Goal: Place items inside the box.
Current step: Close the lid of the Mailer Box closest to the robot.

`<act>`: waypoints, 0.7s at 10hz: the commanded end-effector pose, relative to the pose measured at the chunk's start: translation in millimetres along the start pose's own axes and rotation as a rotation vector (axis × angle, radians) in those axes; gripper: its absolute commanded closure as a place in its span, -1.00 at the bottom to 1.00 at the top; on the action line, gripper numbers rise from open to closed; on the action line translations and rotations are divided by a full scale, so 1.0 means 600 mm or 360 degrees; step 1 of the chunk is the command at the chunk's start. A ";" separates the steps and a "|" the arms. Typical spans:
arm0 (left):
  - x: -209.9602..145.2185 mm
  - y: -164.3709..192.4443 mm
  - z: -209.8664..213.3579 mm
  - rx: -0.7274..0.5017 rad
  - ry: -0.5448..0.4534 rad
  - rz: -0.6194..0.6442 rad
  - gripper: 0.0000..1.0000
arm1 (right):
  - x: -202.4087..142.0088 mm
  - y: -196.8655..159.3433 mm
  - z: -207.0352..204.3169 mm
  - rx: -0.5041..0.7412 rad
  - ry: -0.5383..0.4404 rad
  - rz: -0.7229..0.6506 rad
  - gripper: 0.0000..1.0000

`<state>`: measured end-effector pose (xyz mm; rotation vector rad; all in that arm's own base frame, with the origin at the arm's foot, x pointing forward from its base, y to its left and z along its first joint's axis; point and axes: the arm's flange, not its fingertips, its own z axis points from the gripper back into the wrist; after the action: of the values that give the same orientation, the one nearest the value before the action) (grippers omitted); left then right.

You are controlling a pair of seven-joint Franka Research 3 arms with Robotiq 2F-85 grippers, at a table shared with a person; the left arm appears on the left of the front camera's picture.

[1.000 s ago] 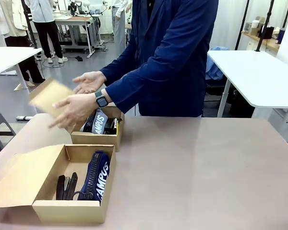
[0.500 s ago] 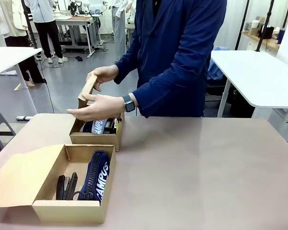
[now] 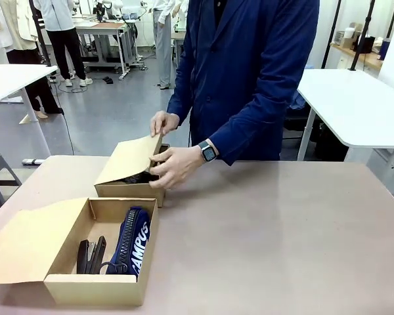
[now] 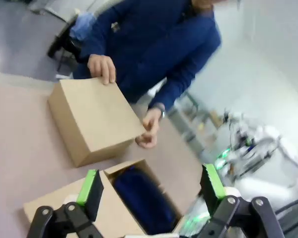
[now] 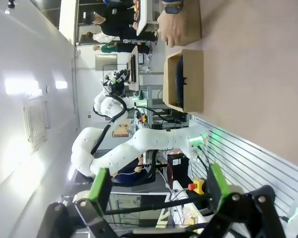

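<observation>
Two cardboard boxes sit toward the left edge of the table (image 3: 282,223) in the front view: the longer open box (image 3: 100,275) at the near-left corner, flap laid out flat, holding a navy pencil pouch (image 3: 132,239) lettered "CAMPUS" and black staplers (image 3: 90,256) beside it, and a squatter box (image 3: 128,172) just behind it. The person's right hand (image 3: 163,123) rests on the top of that squatter box's lid while the left hand (image 3: 176,166) presses its free edge downward; the lid is tilted, nearly closed. One risk, as I judge it, is that dark things glimpsed under that lid get shut away there instead of going into the open box; another is an arm reaching in while the hands are working so close by. From the left wrist, the left gripper (image 4: 151,186) is held short of the open box (image 4: 109,218) with its green-padded fingers spread wide and nothing between them, the pouch (image 4: 144,198) ahead and lower down and the squatter box (image 4: 92,119) beyond under the person's hands. From the right wrist, the right gripper (image 5: 156,187) is likewise spread and empty, held well back from the table, with the open box (image 5: 191,79) seen far off.
</observation>
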<state>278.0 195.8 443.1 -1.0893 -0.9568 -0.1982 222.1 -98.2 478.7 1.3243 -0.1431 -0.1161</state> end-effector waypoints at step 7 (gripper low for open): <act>-0.051 0.072 0.015 0.0289 0.0134 -0.1875 -1.00 | -0.002 0.004 0.000 0.0033 -0.0008 -0.0011 -1.00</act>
<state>274.9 223.0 410.7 -0.3616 -1.3143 -1.0936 221.9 -98.8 478.4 1.3250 -0.1425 -0.1189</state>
